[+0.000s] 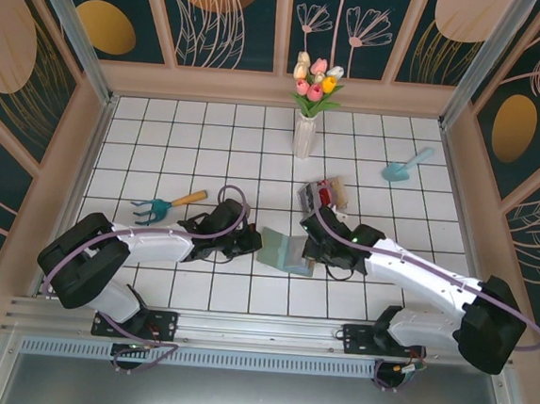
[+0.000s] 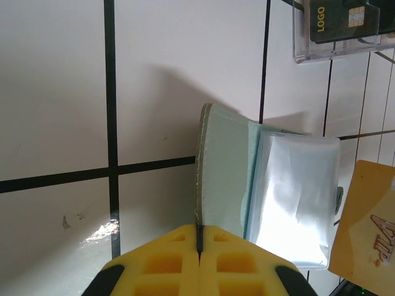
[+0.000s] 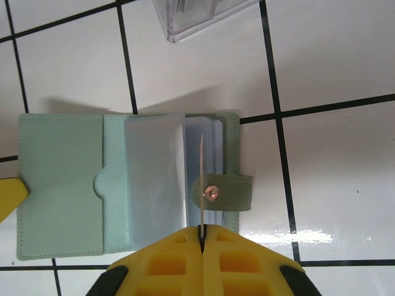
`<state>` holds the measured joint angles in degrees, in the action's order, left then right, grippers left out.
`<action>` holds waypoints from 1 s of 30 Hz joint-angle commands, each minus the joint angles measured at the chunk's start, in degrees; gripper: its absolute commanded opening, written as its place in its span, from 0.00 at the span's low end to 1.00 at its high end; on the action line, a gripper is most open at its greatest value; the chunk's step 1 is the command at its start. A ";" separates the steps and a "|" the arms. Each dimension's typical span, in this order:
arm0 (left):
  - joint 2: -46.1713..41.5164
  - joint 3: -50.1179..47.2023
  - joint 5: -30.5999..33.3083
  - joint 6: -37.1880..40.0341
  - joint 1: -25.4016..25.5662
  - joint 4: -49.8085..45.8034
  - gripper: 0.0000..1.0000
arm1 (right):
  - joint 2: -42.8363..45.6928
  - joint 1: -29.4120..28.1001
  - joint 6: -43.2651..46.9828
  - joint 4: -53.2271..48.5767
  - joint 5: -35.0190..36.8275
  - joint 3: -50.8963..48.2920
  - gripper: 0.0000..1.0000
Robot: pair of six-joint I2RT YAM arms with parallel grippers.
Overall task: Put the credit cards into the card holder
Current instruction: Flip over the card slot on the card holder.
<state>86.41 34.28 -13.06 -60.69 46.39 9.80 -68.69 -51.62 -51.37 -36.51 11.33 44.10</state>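
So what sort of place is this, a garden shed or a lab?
Probably a staged robot test booth with a garden theme: two robot arms bolted at a white-tiled table, flower-painted wall panels, a vase of tulips and a hand rake.

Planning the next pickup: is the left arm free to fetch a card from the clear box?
Probably not: the left pincer is shut on the cover of the card holder and must release first.

Clear box [image 1: 323, 195] just behind the card holder [image 1: 280, 248], vase [image 1: 305, 134] farther back, open tiles [image 1: 243, 294] on its near side
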 commanded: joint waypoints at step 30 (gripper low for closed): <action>-0.90 -4.44 2.36 -5.22 0.10 5.31 0.14 | -11.64 0.46 -1.87 26.86 -9.21 -8.42 0.00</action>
<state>88.05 30.30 -13.17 -65.76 46.39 17.06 -79.18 -51.48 -51.99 -11.18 2.87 37.93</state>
